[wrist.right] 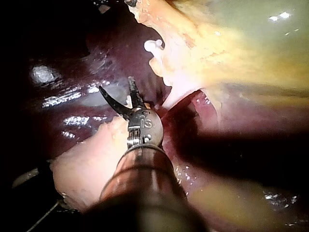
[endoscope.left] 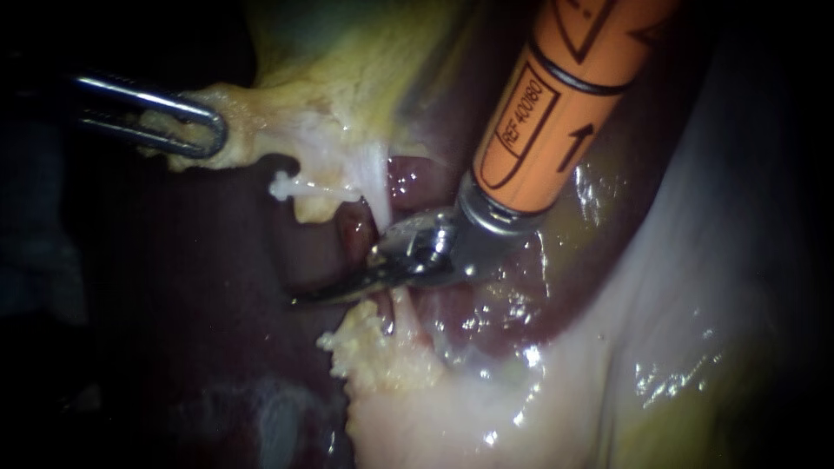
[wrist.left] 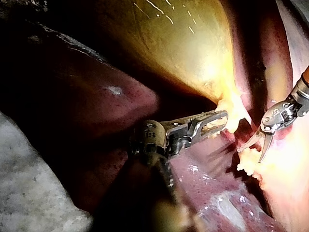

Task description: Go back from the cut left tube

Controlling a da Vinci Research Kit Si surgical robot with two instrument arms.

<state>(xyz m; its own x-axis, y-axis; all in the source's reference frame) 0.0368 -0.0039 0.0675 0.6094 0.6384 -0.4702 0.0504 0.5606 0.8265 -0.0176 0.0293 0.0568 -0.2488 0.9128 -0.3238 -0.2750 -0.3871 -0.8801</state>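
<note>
Right instrument [wrist.right: 116, 84] (one of two) shows jaws spread; left instrument [endoscope.left: 208, 130] pinches yellowish tissue [endoscope.left: 261, 122] between its jaws.

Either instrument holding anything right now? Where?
Left instrument grips pale fatty tissue at the end of the gallbladder; right instrument, jaws open, holds nothing.

The yellow gallbladder [wrist.left: 183, 43] lies against the dark red, wet-glistening liver [wrist.left: 96, 106].

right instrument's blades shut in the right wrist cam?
No: the right instrument shows a clear gap between its two curved blades, with nothing held between them.
</note>
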